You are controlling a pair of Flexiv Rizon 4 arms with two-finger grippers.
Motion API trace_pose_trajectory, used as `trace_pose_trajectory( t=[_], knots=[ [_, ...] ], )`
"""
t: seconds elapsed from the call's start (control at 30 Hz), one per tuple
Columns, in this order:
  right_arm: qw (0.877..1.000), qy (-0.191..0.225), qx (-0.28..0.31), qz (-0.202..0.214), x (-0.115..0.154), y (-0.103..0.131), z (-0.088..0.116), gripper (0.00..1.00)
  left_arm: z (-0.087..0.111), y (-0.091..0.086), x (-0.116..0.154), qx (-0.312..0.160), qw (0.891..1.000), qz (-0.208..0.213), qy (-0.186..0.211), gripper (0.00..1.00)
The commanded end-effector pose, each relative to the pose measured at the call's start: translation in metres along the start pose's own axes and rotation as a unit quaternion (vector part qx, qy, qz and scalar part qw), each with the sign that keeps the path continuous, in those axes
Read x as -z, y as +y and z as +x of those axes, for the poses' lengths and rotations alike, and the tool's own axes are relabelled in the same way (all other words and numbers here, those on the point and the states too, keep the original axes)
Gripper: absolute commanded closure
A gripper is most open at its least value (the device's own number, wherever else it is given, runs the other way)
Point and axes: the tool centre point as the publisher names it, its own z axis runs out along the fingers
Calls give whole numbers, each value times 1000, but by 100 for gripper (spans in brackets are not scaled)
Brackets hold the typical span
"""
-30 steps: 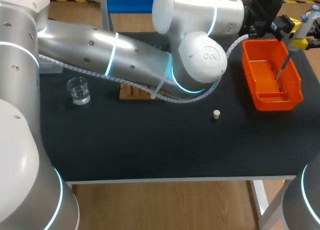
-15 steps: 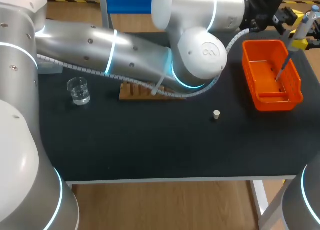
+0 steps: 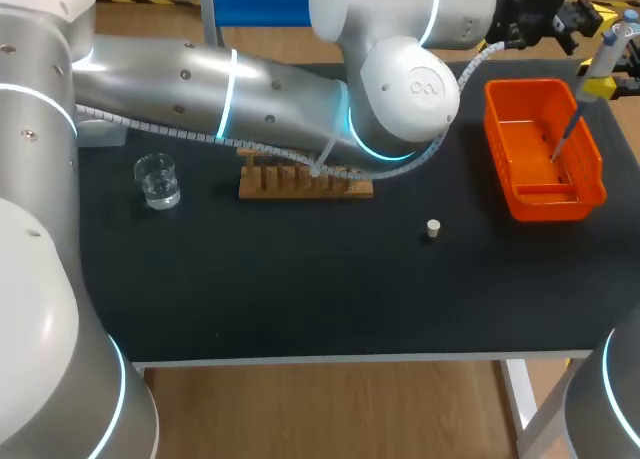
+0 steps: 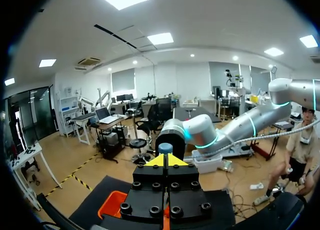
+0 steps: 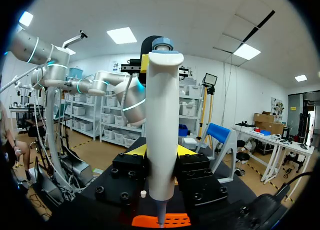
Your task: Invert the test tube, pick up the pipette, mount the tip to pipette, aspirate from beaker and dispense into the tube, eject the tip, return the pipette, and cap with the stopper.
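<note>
My right gripper [image 5: 160, 151] is shut on the white pipette [image 5: 161, 120], holding it upright at the table's far right. In the head view the pipette [image 3: 600, 64] has its thin lower end [image 3: 565, 139] over the orange bin [image 3: 590, 194]. My left arm reaches across the table; its gripper [image 4: 165, 161] is shut, yellow tips together right by the pipette's blue top [image 4: 165, 149]. A glass beaker [image 3: 157, 179] with clear liquid stands at the left. The wooden rack [image 3: 305, 179] sits mid-table; I cannot make out a tube on it. A small pale stopper [image 3: 433, 228] lies on the mat.
The orange bin [image 4: 112, 202] lies under both grippers. A blue-topped frame [image 3: 255, 4] stands at the back edge. The left arm's big elbow [image 3: 410, 89] hangs over the table's middle rear. The dark mat [image 3: 300, 279] spreads toward the front edge.
My left arm has lifted and swung toward the back right, uncovering the wooden rack. Its gripper moved closer to the pipette's top. The right arm and pipette stayed still.
</note>
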Motion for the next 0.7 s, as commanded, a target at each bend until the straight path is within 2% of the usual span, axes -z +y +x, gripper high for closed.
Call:
trace_pose_trajectory(
  t=[0.03,0.23,0.3,0.7],
  knots=[
    [1000,1,0,1,1,1,0,100,-4,4,-6,0,987,158,8,100],
    [1000,1,0,1,1,1,0,100,-4,9,-11,1,987,161,11,100],
    [1000,1,0,1,1,1,0,100,-4,9,-12,-12,984,177,12,100],
    [1000,1,0,1,1,1,0,100,-4,14,-13,-3,982,187,12,100]
  ],
)
